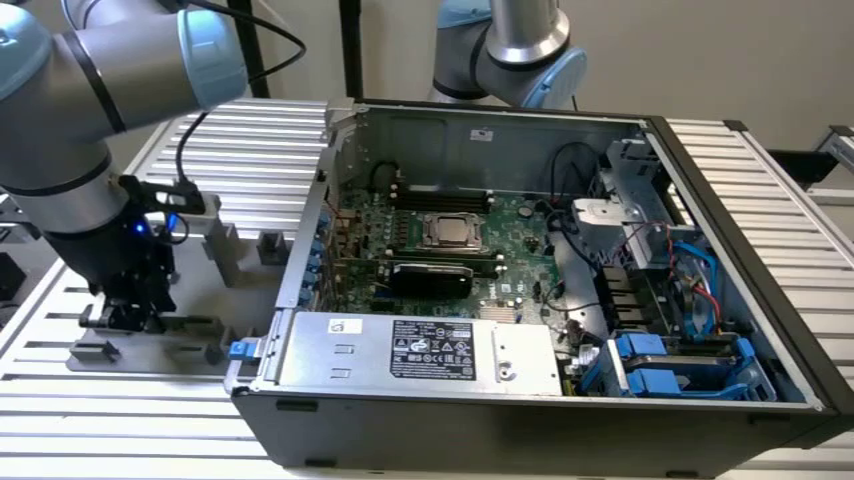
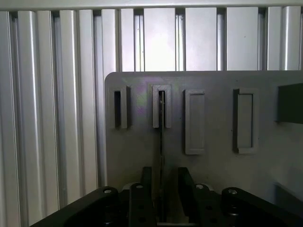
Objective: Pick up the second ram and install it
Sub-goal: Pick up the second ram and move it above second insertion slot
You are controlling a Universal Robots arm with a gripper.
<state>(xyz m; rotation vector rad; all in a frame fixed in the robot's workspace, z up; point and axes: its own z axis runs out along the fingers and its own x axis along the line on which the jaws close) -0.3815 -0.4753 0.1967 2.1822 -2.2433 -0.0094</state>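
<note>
Judging the main risk from here: the second ram [image 2: 161, 137] stands edge-on in its slot on the grey fixture plate [image 2: 213, 161], and if the claw [image 2: 163, 177] closes off-centre or lifts at a tilt, I expect the stick to bind or slip. The claw sits low over the plate on the counter [image 2: 57, 118], to the exterior view's left of the open computer case [image 1: 534, 430]. Its fingers [image 2: 147, 184] are partly open, straddling the stick with a narrow gap each side; nothing is gripped yet.

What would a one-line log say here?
hand: open, astride second ram | second ram: on edge in grey fixture slot | state: not lifted
</note>
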